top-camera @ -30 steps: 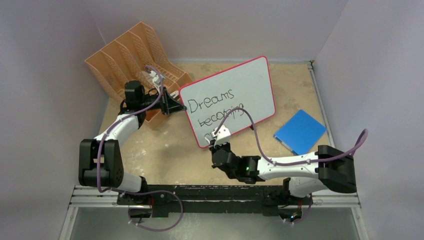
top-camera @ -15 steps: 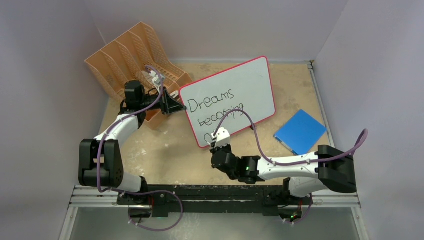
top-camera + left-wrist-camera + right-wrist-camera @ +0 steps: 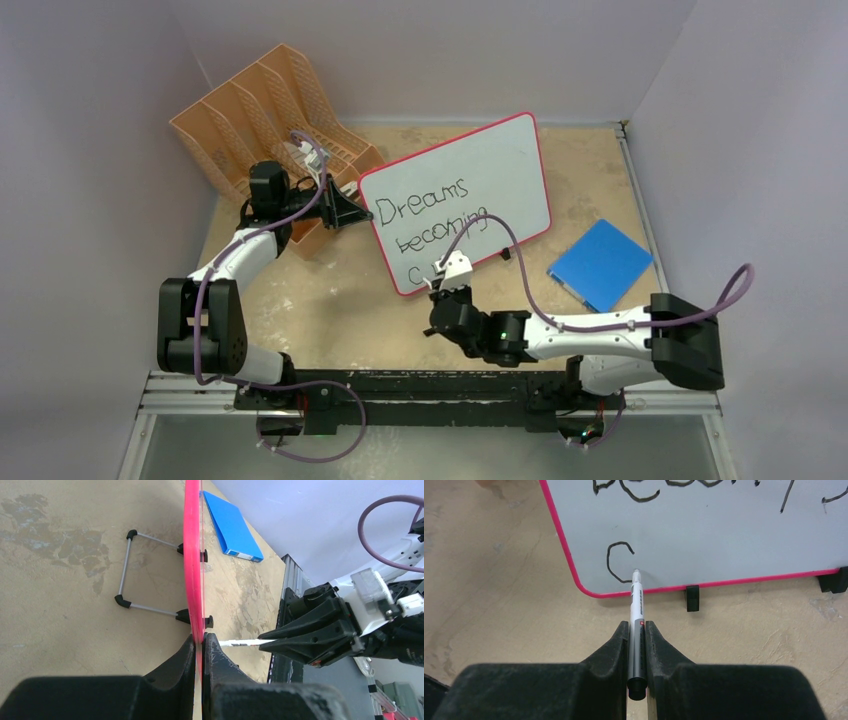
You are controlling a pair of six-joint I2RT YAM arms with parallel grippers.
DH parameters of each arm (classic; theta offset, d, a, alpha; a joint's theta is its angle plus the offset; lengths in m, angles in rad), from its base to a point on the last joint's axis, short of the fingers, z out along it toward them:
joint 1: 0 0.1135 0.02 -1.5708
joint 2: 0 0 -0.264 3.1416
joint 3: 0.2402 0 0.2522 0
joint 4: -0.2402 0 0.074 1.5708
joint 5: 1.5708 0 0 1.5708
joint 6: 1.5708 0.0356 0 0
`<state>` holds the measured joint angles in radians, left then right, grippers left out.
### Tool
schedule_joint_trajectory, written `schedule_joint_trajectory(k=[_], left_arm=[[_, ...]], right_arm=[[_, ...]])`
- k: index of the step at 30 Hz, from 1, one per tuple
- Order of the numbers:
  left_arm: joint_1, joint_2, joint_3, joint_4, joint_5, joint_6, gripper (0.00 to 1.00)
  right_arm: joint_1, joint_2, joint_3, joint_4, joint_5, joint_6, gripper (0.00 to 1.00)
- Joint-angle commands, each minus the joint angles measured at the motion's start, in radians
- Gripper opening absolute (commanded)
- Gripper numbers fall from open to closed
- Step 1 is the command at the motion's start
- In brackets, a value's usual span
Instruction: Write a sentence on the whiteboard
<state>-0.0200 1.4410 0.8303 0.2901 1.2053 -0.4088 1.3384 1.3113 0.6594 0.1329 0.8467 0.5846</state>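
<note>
Top external: the whiteboard (image 3: 500,170) stands tilted mid-table, an orange rack (image 3: 262,108) behind its left side and a blue pad (image 3: 600,263) to its right. The sentence (image 3: 432,212) reads "Dreams", "becoming" and, lowest, a lone "C". The left gripper (image 3: 365,215) sits at the board's left edge. The right gripper (image 3: 446,284) is at the bottom edge, under the "C".

Left wrist: seen edge-on, the board's red frame runs straight between the two fingers, which pinch it. A wire stand (image 3: 124,570) props the board from behind. Opposite, the right gripper points a marker (image 3: 241,642) at the board's face.

Right wrist: the jaws are clamped on the marker's barrel. Its tip touches the board just right of the "C", close above the bottom frame. A black foot (image 3: 692,598) sits under that edge.
</note>
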Motion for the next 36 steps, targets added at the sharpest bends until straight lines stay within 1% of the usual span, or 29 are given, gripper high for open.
schedule_joint_trajectory(k=[1,5,11,17,24,36], left_arm=[[0.009,-0.021,0.021,0.038,-0.016,0.013,0.00],[0.009,-0.021,0.022,0.038,-0.017,0.015,0.00],[0.010,-0.020,0.021,0.038,-0.017,0.015,0.00],[0.008,-0.018,0.022,0.038,-0.015,0.015,0.00],[0.010,-0.017,0.021,0.038,-0.015,0.013,0.00],[0.008,-0.017,0.022,0.038,-0.015,0.013,0.00]], right_arm=[[-0.005,-0.099,-0.019,0.083,0.014,-0.030,0.00],[-0.011,-0.125,-0.013,0.096,0.018,-0.068,0.00],[-0.066,-0.125,-0.009,0.129,0.015,-0.093,0.00],[-0.100,-0.120,-0.003,0.172,-0.019,-0.136,0.00],[-0.102,-0.106,0.000,0.195,-0.056,-0.155,0.00],[-0.105,-0.079,0.014,0.192,-0.058,-0.160,0.00]])
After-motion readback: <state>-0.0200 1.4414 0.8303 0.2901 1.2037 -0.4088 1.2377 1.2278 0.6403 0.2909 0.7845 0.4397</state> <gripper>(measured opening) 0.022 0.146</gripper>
